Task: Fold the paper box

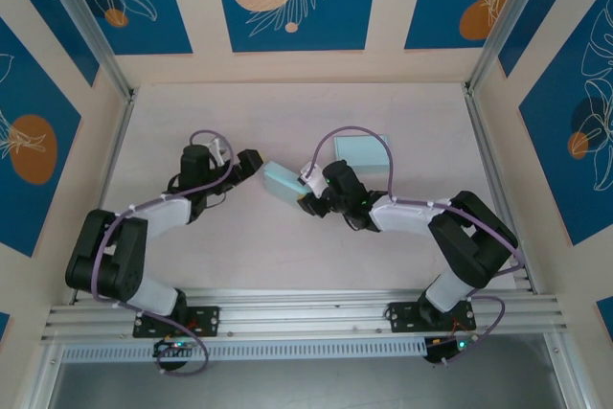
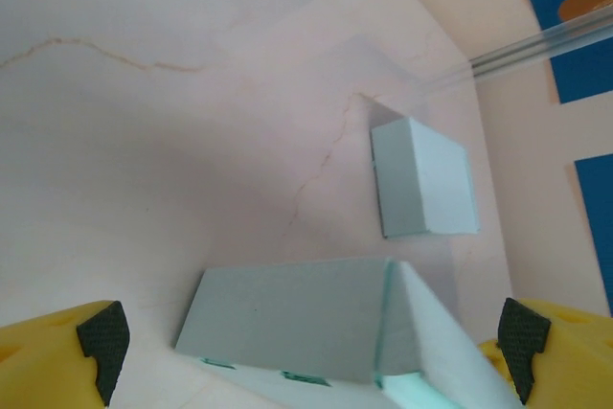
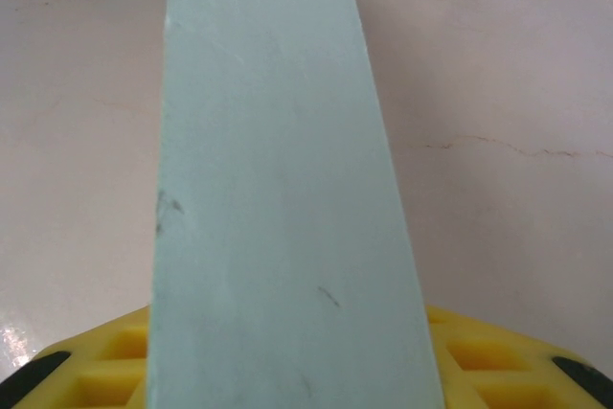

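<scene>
The paper box (image 1: 283, 182) is pale blue and hangs tilted above the middle of the table. My right gripper (image 1: 308, 194) is shut on its right end. In the right wrist view the box (image 3: 278, 189) runs up from between the yellow jaws, and its broad face hides the right gripper (image 3: 306, 385) tips. My left gripper (image 1: 249, 162) stands open just left of the box. Its fingers (image 2: 103, 337) sit wide apart on either side of the box (image 2: 297, 318), clear of it. The box's side panel folds down at its right edge, and small tabs show along its near edge.
A second pale blue box (image 1: 361, 151) lies flat on the table (image 1: 192, 112) behind the right arm; in the left wrist view this box (image 2: 423, 177) lies beyond the held one. Aluminium posts (image 1: 484, 40) and patterned walls enclose the table.
</scene>
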Action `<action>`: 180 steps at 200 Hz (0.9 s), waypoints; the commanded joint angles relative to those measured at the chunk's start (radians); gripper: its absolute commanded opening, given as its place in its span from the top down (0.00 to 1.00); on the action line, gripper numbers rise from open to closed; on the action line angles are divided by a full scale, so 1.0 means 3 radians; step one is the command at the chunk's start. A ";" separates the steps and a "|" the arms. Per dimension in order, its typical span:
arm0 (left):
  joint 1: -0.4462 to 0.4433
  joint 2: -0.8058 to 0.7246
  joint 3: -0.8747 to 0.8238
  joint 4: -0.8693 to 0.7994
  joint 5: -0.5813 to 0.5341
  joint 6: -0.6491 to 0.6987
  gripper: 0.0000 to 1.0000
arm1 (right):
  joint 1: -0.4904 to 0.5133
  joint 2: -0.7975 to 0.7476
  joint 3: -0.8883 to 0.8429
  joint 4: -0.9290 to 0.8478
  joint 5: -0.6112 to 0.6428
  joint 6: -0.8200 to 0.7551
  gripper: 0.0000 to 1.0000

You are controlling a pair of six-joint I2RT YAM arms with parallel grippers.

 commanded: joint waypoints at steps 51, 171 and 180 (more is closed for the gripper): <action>0.0081 0.0239 0.0125 0.0142 0.0478 -0.0261 0.05 | 0.0012 0.0050 0.0023 0.0039 0.0016 -0.0032 0.77; 0.0054 0.0466 -0.0192 0.0332 0.0541 -0.0342 0.27 | 0.0017 0.0104 0.0040 0.0036 0.0027 -0.0028 0.82; 0.0051 0.0474 -0.0213 0.0335 0.0540 -0.0346 0.29 | 0.0015 0.0104 0.0039 0.0041 0.0031 -0.0027 0.82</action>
